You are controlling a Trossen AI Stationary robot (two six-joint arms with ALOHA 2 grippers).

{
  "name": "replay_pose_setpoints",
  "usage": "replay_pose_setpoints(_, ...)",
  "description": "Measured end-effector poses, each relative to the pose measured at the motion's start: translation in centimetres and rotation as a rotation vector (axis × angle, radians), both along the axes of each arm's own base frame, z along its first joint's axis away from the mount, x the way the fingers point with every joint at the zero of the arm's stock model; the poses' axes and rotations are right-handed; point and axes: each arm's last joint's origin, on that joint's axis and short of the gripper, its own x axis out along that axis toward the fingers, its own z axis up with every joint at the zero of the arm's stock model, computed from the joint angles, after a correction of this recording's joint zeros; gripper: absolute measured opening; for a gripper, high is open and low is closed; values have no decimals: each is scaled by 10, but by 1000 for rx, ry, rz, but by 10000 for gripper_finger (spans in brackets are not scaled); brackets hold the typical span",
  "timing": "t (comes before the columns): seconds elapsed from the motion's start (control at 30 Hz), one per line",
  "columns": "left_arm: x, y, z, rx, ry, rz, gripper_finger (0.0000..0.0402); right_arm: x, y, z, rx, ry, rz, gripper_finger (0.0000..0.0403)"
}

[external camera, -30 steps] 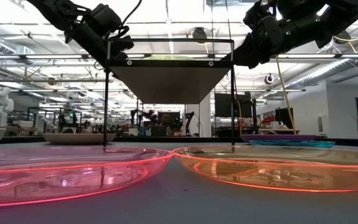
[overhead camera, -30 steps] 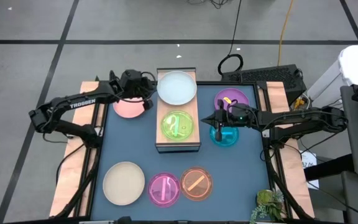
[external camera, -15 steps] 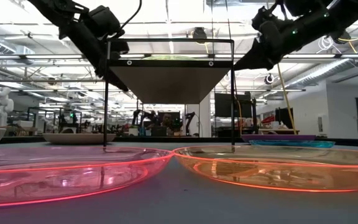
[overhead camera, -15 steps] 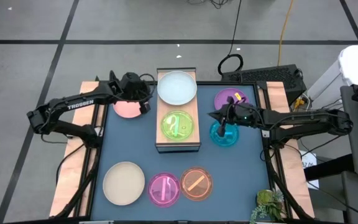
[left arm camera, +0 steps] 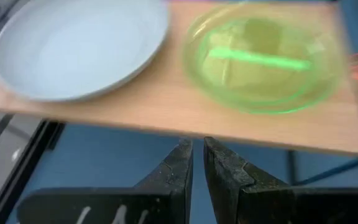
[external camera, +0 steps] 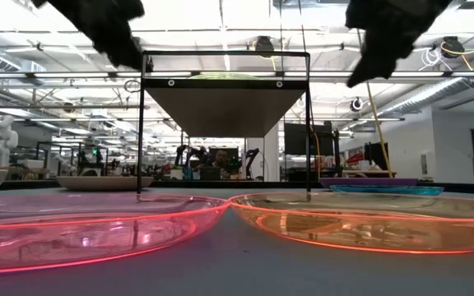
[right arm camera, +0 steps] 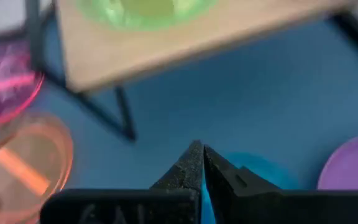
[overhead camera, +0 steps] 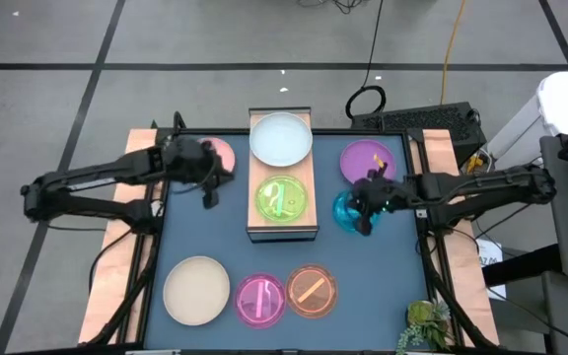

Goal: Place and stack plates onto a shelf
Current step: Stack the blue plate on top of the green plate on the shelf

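The shelf (overhead camera: 284, 170) is a light-wood board on thin dark legs (external camera: 141, 123) in the table's middle. On it rest the pale blue-white plate (overhead camera: 281, 138) and the green plate (overhead camera: 284, 199). The salmon pink plate (overhead camera: 222, 151) lies left of it, partly under my left arm. The purple plate (overhead camera: 368, 160) and teal plate (overhead camera: 344, 209) lie to its right. Cream (overhead camera: 196, 289), magenta (overhead camera: 260, 299) and orange (overhead camera: 311, 290) plates lie along the near edge. My left gripper (overhead camera: 208, 195) is slightly open, above the mat left of the shelf. My right gripper (overhead camera: 364, 223) is shut, above the teal plate's near rim.
Wooden side boards (overhead camera: 116, 286) flank the blue mat (overhead camera: 383, 286). A small green plant (overhead camera: 424, 325) stands at the near right corner. A keyboard (overhead camera: 427, 120) and cables lie beyond the far right corner. Bare mat shows between the shelf and the near row of plates.
My left gripper has drawn back from over the salmon pink plate toward the near edge, uncovering much of that plate. My right gripper has moved from beside the shelf toward the near right, over the teal plate. No plate has shifted.
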Motion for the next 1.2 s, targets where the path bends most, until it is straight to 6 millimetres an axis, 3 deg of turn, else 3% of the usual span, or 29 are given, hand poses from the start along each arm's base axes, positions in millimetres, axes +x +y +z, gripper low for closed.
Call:
replay_pose_setpoints(0.13,-5,-25,3,-1,-56,-81,47,-4,16,-8,55,106,2,0)
replay_pose_setpoints(0.3,-9,-48,-16,-10,-66,-117,47,-5,37,-24,72,251,67,2)
replay_pose_setpoints(0.5,-8,-67,-36,-14,-74,-136,47,2,57,-45,67,388,183,48)
replay_pose_setpoints(0.83,-10,-89,-43,-40,-99,-179,47,12,59,-82,-141,491,166,156)
replay_pose_setpoints(1.2,-13,-110,-44,-44,-117,-170,47,-8,51,-122,-127,484,132,146)
